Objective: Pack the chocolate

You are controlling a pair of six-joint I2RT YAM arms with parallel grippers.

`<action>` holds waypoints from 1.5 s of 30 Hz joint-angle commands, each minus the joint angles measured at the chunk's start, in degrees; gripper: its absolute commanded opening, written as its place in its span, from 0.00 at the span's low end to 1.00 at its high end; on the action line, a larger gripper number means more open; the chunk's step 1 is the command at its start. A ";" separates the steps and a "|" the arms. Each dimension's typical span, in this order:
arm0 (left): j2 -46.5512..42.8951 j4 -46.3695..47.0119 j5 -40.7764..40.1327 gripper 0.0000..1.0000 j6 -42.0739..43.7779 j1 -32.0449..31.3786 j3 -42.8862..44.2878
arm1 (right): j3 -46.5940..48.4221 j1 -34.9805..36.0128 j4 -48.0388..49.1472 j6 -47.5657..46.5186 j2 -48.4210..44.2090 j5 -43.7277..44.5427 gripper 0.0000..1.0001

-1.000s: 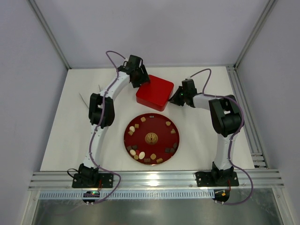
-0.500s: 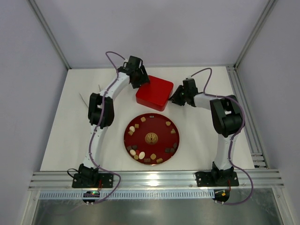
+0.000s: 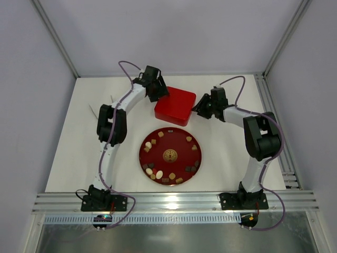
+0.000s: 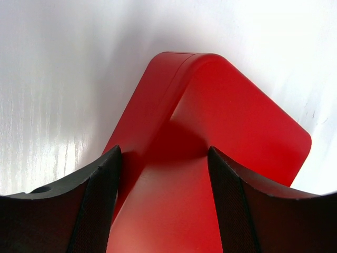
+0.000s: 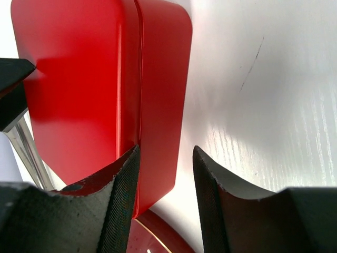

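The chocolate [image 3: 153, 173], several small brown, tan and cream pieces, lies around the rim of the round red plate [image 3: 181, 153]. The square red box [image 3: 175, 105] sits closed behind the plate. My left gripper [image 3: 159, 93] is open at the box's far left corner. In the left wrist view [image 4: 163, 153] its fingers straddle the red lid [image 4: 231, 121]. My right gripper [image 3: 199, 109] is open at the box's right side. In the right wrist view [image 5: 166, 150] its left finger [image 5: 124, 190] is at the seam of the box [image 5: 79, 89] and its right finger stands off it.
The plate's gold emblem [image 3: 170, 155] is at its centre. The plate's edge [image 5: 158, 232] shows just below the box in the right wrist view. Metal frame rails [image 3: 174, 201] run along the near table edge and the right side.
My right arm's elbow has swung right and its gripper has shifted slightly up along the box's right side. The box has nudged a little to the right. The left gripper has barely moved.
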 commanded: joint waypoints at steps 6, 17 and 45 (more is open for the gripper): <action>-1.02 -5.77 0.02 0.62 -3.65 -4.00 -9.04 | -2.59 1.17 6.71 0.94 -6.09 -1.11 0.49; -3.13 -5.86 -7.28 0.62 -5.67 -4.88 -11.94 | -4.52 -0.68 1.88 0.77 -9.43 3.11 0.50; -5.42 -5.68 -10.89 0.61 -7.17 -5.76 -17.39 | -13.04 -1.12 3.54 -0.81 -7.59 -0.58 0.36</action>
